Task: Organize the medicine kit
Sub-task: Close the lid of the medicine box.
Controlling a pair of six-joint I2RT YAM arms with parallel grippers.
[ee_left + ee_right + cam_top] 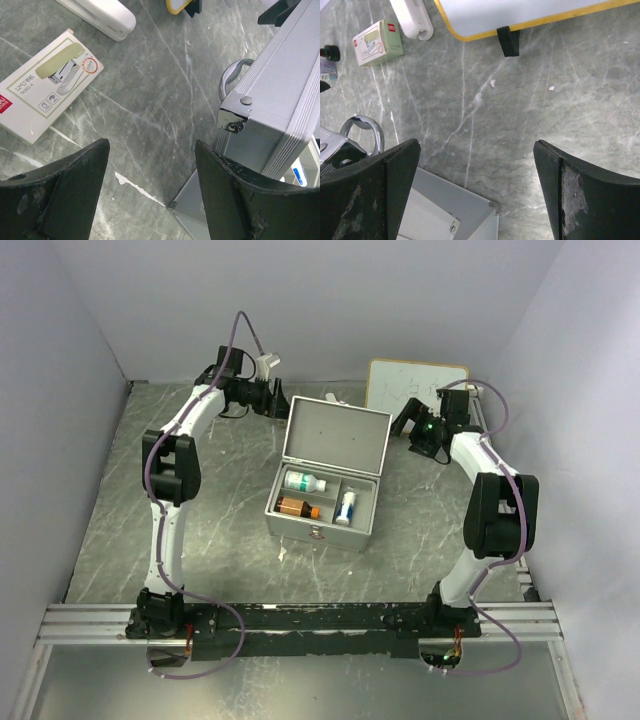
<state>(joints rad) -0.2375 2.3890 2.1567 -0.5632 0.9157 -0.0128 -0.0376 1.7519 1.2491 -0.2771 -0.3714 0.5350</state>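
The silver medicine case (322,523) stands open mid-table with its lid (337,440) upright. Inside lie a white bottle with a green label (303,481), a brown bottle (297,507) and a small white-and-blue bottle (345,507). My left gripper (278,400) is open and empty behind the lid's left corner (280,110), near the case handle (232,75). My right gripper (408,422) is open and empty beside the lid's right side, above the case's corner (450,210). The fingertips of both grippers hover over bare table.
A stapler box (47,82) and a white oblong object (102,15) lie on the table behind the case; both show in the right wrist view too, the box (377,42) beside the white object (412,20). A yellow-rimmed whiteboard (415,385) stands at the back right.
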